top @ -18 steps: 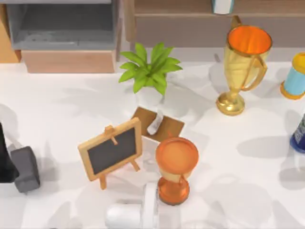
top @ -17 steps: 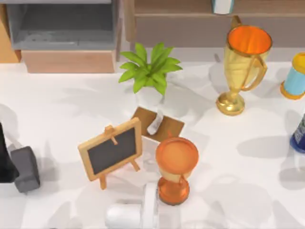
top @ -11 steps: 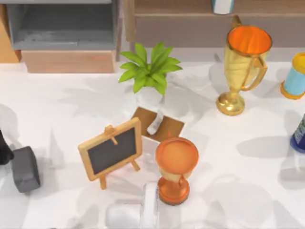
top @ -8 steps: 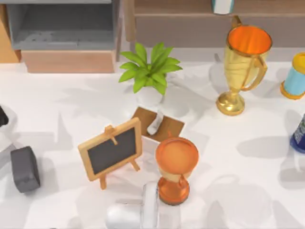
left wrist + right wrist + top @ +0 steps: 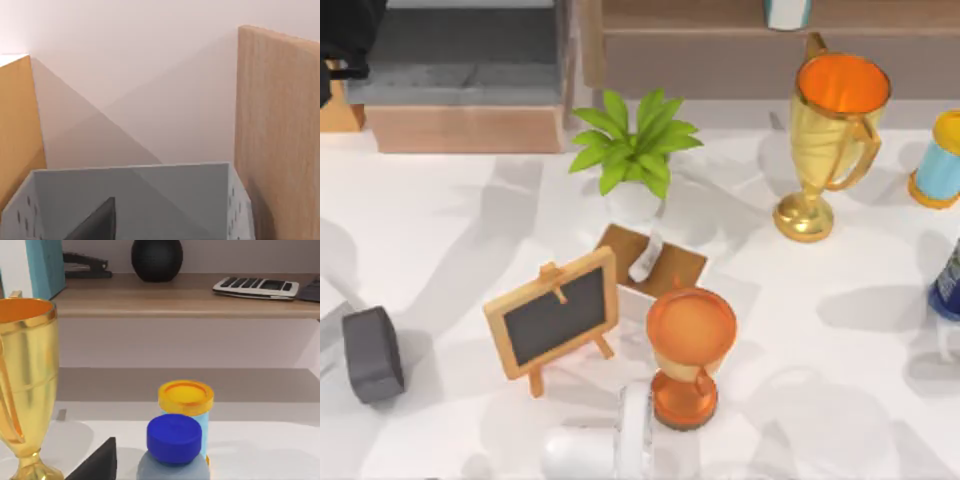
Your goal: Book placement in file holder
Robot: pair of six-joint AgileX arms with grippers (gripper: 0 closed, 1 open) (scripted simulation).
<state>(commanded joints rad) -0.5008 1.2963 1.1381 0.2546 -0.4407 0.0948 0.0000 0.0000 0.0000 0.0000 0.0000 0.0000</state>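
The file holder [image 5: 455, 92], a grey box with a dark inside, stands at the back left of the table. My left arm [image 5: 342, 35] hangs dark over its left end. In the left wrist view I look down into the file holder [image 5: 135, 200], past pale grey perforated walls. A wooden panel [image 5: 277, 130] rises beside it. The book is out of view. My right arm is off the right side, and its wrist view faces the gold trophy [image 5: 25, 375] and the brown shelf [image 5: 185, 295].
A dark grey block [image 5: 372, 352] lies at the left edge. Mid-table stand a plant [image 5: 635, 150], a chalkboard easel [image 5: 552, 318] and an orange trophy [image 5: 690, 350]. The gold trophy [image 5: 830, 130], a light blue cylinder [image 5: 940, 160] and a blue-capped bottle [image 5: 174, 450] crowd the right.
My left arm has swung from the table's left edge, beside the dark grey block, back to the file holder's left end. The other things have stayed put.
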